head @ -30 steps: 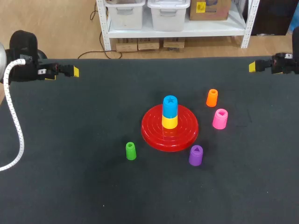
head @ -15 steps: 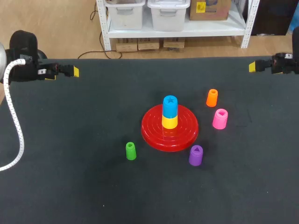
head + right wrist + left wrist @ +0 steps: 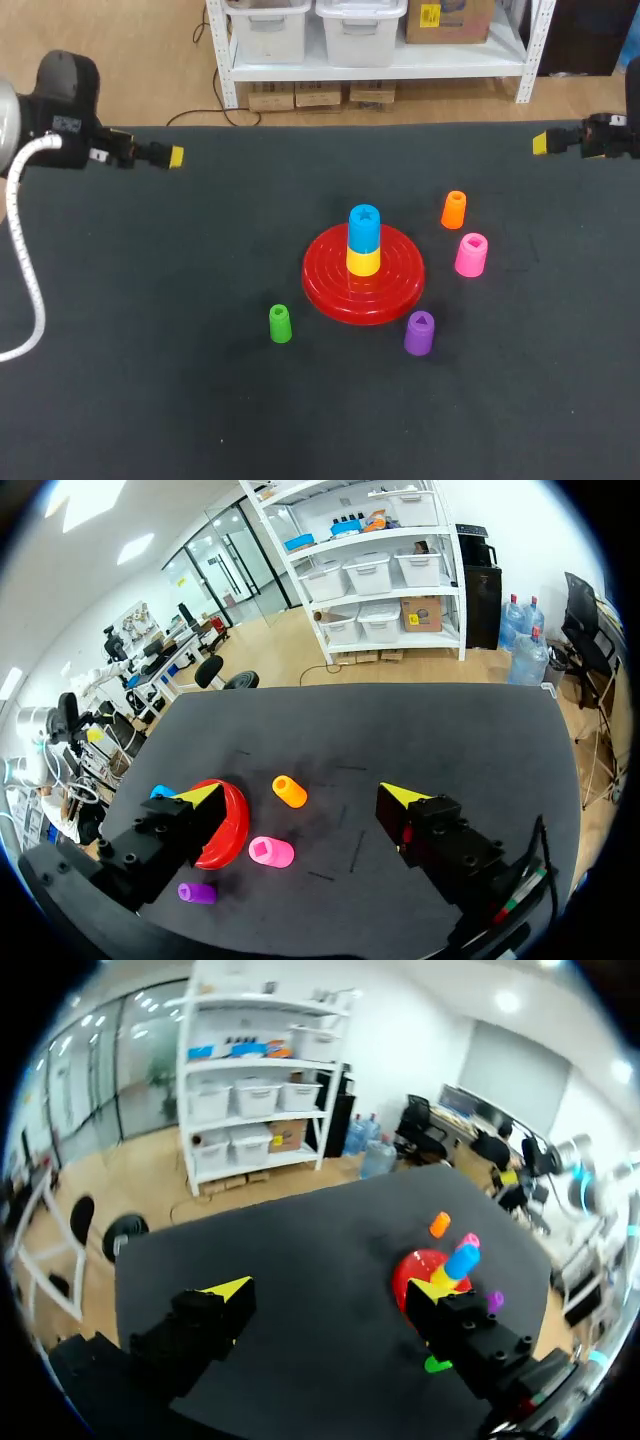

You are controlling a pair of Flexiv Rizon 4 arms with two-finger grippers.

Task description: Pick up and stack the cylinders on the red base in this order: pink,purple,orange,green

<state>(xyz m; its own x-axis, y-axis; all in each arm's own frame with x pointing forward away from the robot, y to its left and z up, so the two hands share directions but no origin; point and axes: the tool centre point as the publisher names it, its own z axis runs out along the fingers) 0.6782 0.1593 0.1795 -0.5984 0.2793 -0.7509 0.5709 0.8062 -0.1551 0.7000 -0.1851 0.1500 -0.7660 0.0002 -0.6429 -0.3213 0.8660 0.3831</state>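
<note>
The red base (image 3: 330,290) lies mid-table with a yellow cylinder (image 3: 363,263) and a blue one (image 3: 364,227) stacked on its post. Right of it stand the orange cylinder (image 3: 454,208) and the pink cylinder (image 3: 471,254). The purple cylinder (image 3: 419,333) is at the base's front right, the green cylinder (image 3: 280,323) at its front left. My left gripper (image 3: 172,156) hovers open and empty at the far left (image 3: 330,1288). My right gripper (image 3: 541,142) hangs open and empty at the far right (image 3: 300,795), with orange (image 3: 290,791) and pink (image 3: 271,851) ahead of it.
A white cable (image 3: 25,260) trails down from my left arm along the table's left side. The black table (image 3: 150,400) has bare cloth in front of and behind the base.
My left gripper has shifted a little to the right, toward the table's middle. The right arm and all cylinders stay where they were.
</note>
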